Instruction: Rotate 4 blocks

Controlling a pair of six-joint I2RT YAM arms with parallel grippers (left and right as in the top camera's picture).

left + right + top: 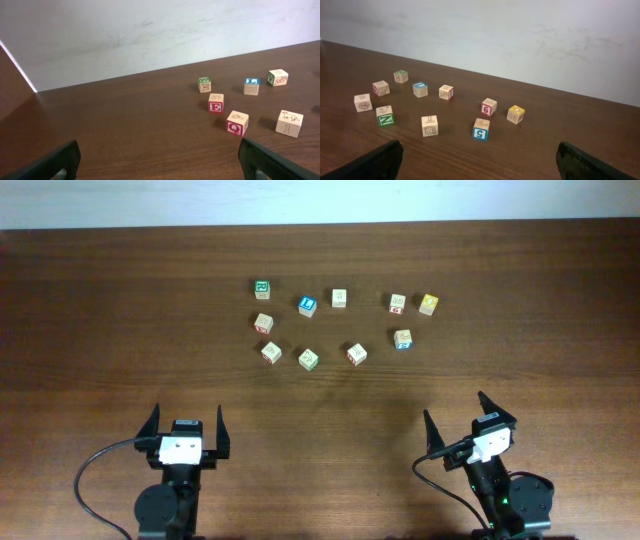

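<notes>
Several small wooden alphabet blocks lie scattered and apart across the far middle of the table, none touching. I cannot tell which of them are the 4 blocks. Among them are a pale block (339, 298), a red-printed block (356, 354), a block with a blue 5 (481, 129) and a red Q block (237, 123). My left gripper (187, 412) stands open near the front edge at the left, well short of the blocks. On the right, my right gripper (455, 407) is open too, with nothing between its fingers.
A yellow-faced cube (428, 304) sits at the far right of the group, a green-topped cube (262, 288) at the far left and a blue-topped cube (307, 305) beside it. A white wall (150, 35) rises behind the table's far edge.
</notes>
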